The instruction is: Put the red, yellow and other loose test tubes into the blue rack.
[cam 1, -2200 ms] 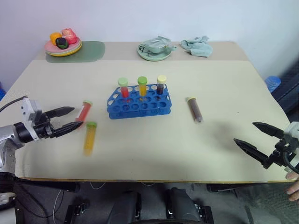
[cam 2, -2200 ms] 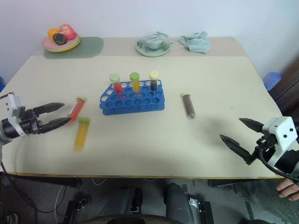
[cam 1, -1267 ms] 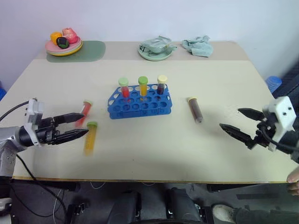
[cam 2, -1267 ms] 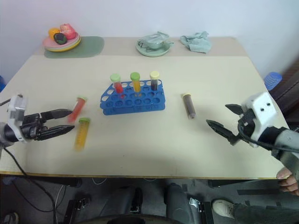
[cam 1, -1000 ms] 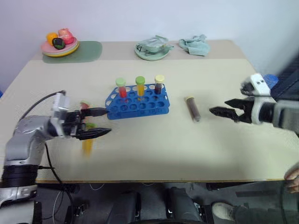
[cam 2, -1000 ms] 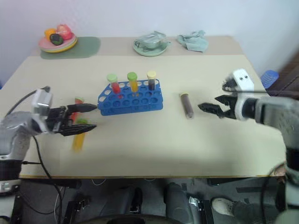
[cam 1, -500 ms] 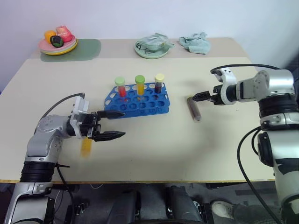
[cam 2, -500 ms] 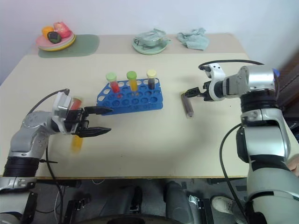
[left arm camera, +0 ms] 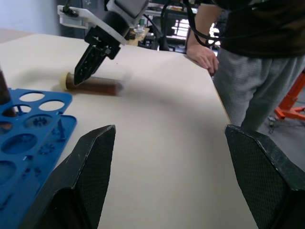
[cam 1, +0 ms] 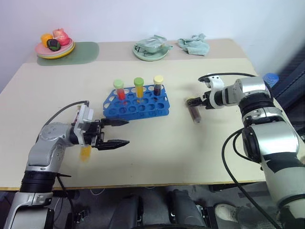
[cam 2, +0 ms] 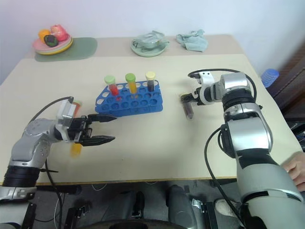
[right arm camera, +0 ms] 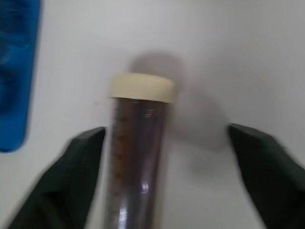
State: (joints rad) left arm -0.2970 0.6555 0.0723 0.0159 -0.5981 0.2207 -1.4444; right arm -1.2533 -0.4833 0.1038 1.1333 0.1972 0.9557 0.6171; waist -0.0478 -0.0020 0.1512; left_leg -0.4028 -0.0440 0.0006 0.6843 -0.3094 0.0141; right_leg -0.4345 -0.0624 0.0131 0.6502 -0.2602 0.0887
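Your right gripper (cam 1: 194, 101) is down at the cap end of the brown tube (cam 1: 193, 110), fingers spread either side of it and not yet clamped; in the right wrist view the cream cap (right arm camera: 142, 86) sits between the 2 fingers (right arm camera: 76, 162) with daylight on both sides. That brown tube lies flat on the table (cam 1: 214, 152), just right of the rack (cam 1: 136, 101), cap toward the far edge.

Your left gripper (cam 1: 118, 132) hangs level near the rack's left front corner, jaws wide apart and holding nothing. From the left wrist view you look between its 2 fingers (left arm camera: 83, 162) across the table to the brown tube (left arm camera: 95, 85) with your right gripper (left arm camera: 90, 59) on top of it, and a person (left arm camera: 257, 43) stands at the far edge.

Rack status: 3 tubes stand upright in the back row, a red one (cam 1: 118, 89), a yellow one (cam 1: 138, 87) and a dark one (cam 1: 158, 85), the rest of the holes free. A yellow tube (cam 1: 86, 151) lies on the table left of the rack, partly hidden behind your left wrist. A red tube's end (cam 2: 76, 103) peeks out just above that wrist in the right eye view.

Far side: a plate of fruit (cam 1: 54, 45) on a green mat (cam 1: 83, 49), a bowl (cam 1: 150, 49) and a cloth (cam 1: 193, 45).
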